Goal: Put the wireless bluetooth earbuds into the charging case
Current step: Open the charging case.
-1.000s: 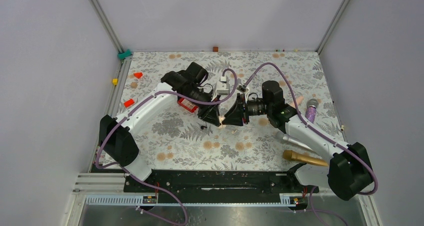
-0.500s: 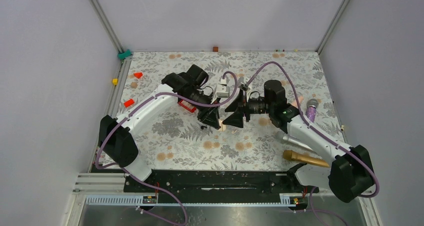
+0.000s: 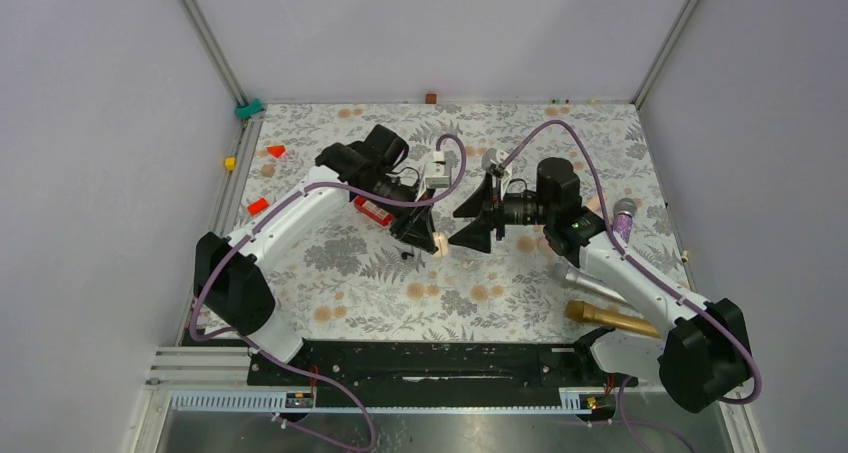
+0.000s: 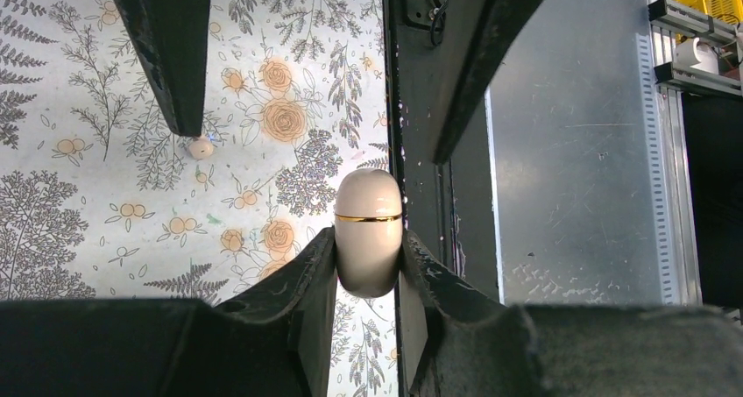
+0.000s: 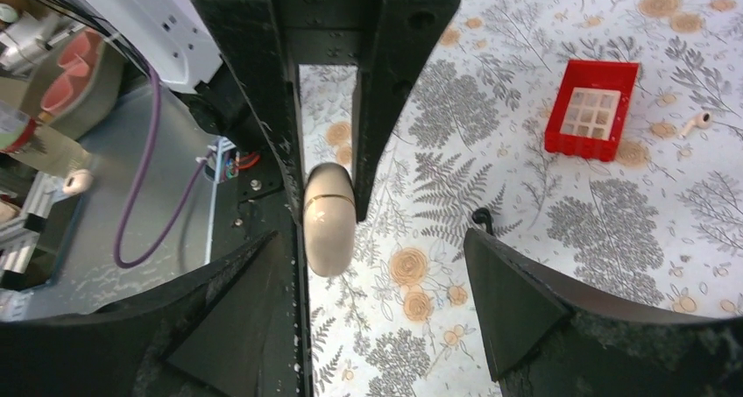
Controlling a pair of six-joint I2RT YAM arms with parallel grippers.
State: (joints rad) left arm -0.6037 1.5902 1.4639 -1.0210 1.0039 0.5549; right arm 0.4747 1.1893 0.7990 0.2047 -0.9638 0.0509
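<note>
You get bright, even light from overhead. The charging case (image 4: pixel 369 230) carries only a soft sheen on its rounded tip, with no hard glare. The table (image 3: pixel 350 303) around the case shows faint, diffuse shadows under the left arm (image 3: pixel 290 218). Right of the case in the left wrist view, the metal plate (image 4: pixel 569 195) reflects a dull grey haze. The left gripper (image 4: pixel 368 239), nearer the lens than the case, reads as near-black with little detail and slightly soft edges. The case itself and the table's print left of it are sharp.

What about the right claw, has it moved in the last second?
Yes. The right claw backed slightly away from the case, and opened.
</note>
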